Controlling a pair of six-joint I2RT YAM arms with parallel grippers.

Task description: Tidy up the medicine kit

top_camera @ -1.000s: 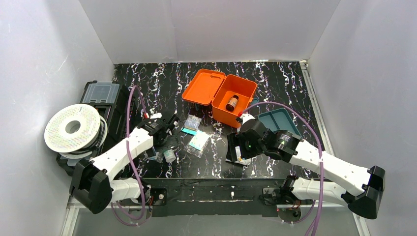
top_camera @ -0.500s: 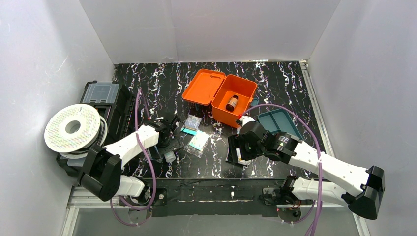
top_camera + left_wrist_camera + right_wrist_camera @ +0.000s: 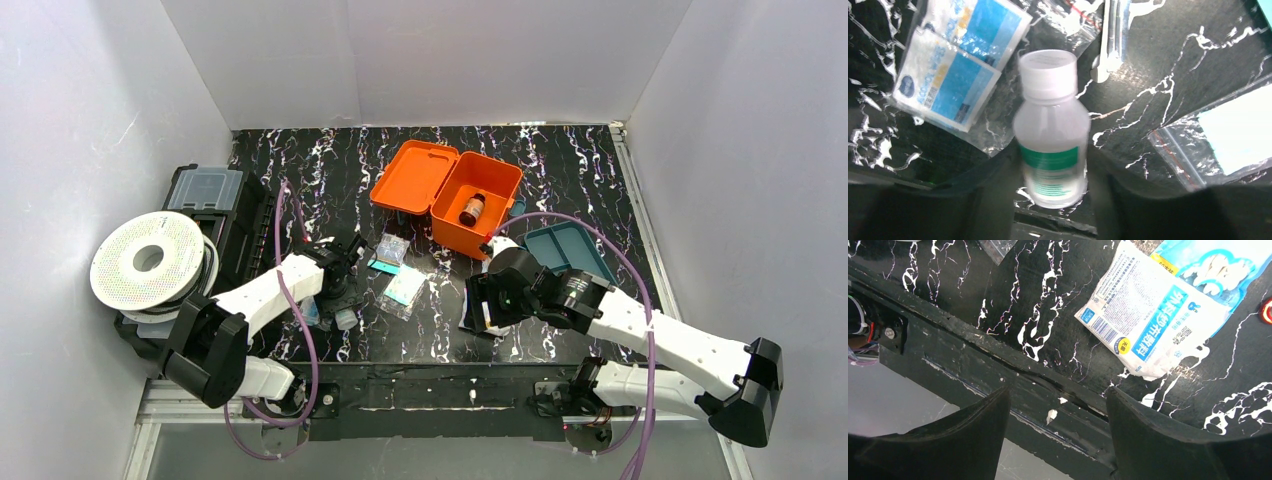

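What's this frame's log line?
left gripper straddling clear white-capped plastic bottle, grip unclear | right gripper open | orange plastic medicine kit open, brown bottle inside

Bare table (image 3: 300,165) lies in the far-left corner, between the black case (image 3: 205,190) on the left edge and the open medicine kit (image 3: 415,178) at far centre. Plastic bags (image 3: 403,290) clutter the middle; a teal tray (image 3: 565,245) blocks the right side. The far-right corner is open.

The blue-and-white sachet (image 3: 945,85) reads, as far as the blur allows, "ALCOHOL WIPES". The white pouch (image 3: 1153,315) carries Chinese characters and a barcode. The bottle (image 3: 1050,135) has an illegible green label.
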